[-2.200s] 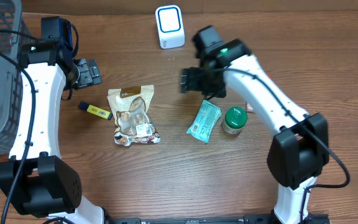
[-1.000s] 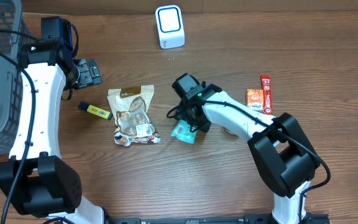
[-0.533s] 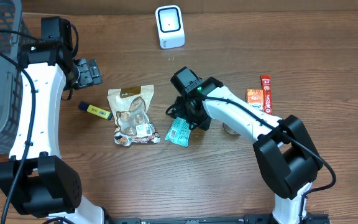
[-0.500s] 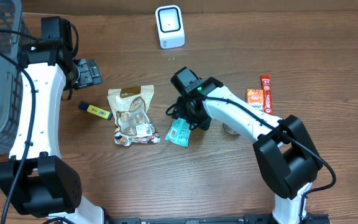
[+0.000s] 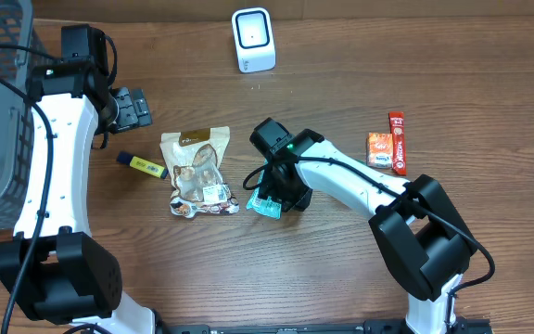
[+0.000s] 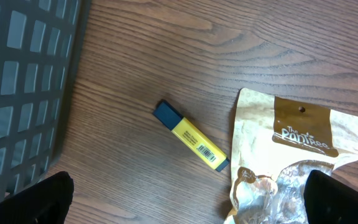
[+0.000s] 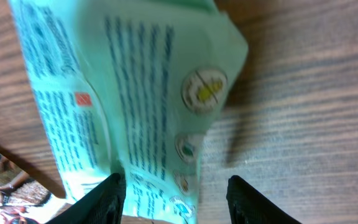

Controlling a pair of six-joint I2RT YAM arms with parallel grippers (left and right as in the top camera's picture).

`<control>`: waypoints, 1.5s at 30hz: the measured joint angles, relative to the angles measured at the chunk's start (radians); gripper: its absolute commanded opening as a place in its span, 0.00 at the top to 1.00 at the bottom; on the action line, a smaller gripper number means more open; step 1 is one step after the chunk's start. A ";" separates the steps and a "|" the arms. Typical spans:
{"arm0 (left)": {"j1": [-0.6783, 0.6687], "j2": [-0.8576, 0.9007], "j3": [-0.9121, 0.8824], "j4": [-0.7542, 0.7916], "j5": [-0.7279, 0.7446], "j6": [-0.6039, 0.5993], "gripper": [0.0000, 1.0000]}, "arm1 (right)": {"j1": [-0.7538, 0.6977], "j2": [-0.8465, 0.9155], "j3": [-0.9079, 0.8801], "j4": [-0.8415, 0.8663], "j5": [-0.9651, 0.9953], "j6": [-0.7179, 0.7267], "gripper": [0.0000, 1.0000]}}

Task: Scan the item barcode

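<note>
Item 1: teal packet (image 7: 135,93), table centre, right of the brown pouch (image 5: 197,172). Right gripper (image 7: 176,190): jaws part-open, left finger over it, right finger beside it, not clamped. Left gripper (image 5: 133,109): wide open, empty. We judge best: pinch both edges squarely, lift level, barcode toward the far scanner (image 5: 253,39)

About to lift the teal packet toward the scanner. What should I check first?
1. Right gripper straddles teal packet: not ok, it reaches out past the left finger.
2. Both fingers pressing the packet: not ok, a gap shows at one finger.
3. Barcode side known: cannot tell, only small print visible.
4. Way to scanner free: ok, bare table between.
5. Left gripper out of the way: ok, open over the highlighter.
</note>
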 measured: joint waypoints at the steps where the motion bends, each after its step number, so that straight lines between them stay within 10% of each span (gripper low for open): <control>1: 0.000 0.000 0.000 0.000 0.000 0.000 0.00 | 0.003 0.000 0.000 -0.003 -0.001 0.000 0.45; 22: 0.000 0.000 0.000 0.000 0.000 0.000 0.00 | 0.022 0.000 -0.005 0.195 -0.123 0.120 0.48; 45: 0.000 0.000 0.000 0.000 0.000 0.000 0.00 | -0.206 -0.069 0.044 0.087 -0.117 -0.306 0.48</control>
